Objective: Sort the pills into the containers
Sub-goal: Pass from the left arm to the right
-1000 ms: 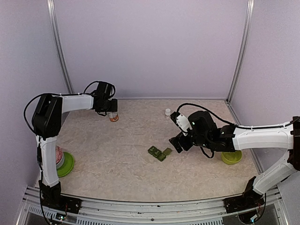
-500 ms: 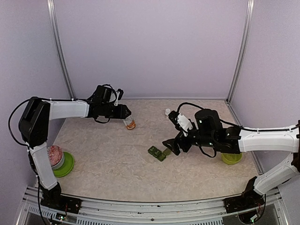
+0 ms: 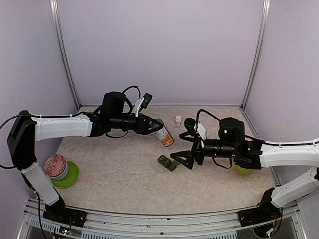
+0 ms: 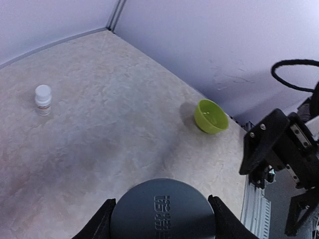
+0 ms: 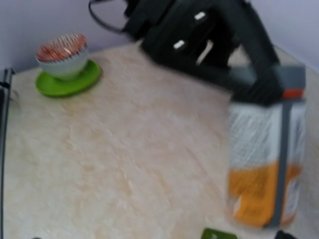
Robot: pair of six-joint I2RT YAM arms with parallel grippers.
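My left gripper (image 3: 157,130) is shut on a pill bottle (image 3: 164,136) with a white and orange label. It holds the bottle tilted above the table's middle. In the left wrist view the bottle's grey lid (image 4: 163,209) sits between my fingers (image 4: 97,225). The olive-green pill box (image 3: 168,163) lies on the table below and right of the bottle. My right gripper (image 3: 180,159) is open and empty, raised over the box's right end. The blurred right wrist view shows the bottle (image 5: 264,169) and a corner of the pill box (image 5: 219,234). No loose pills show.
A small white bottle (image 3: 178,119) stands behind the right gripper; it also shows in the left wrist view (image 4: 43,98). A lime-green bowl (image 3: 245,171) sits partly behind the right arm. A green plate with a bowl (image 3: 59,169) is at the near left.
My left arm has swung the bottle from the back left to over the middle, near the pill box. My right gripper has risen over the box's right end.
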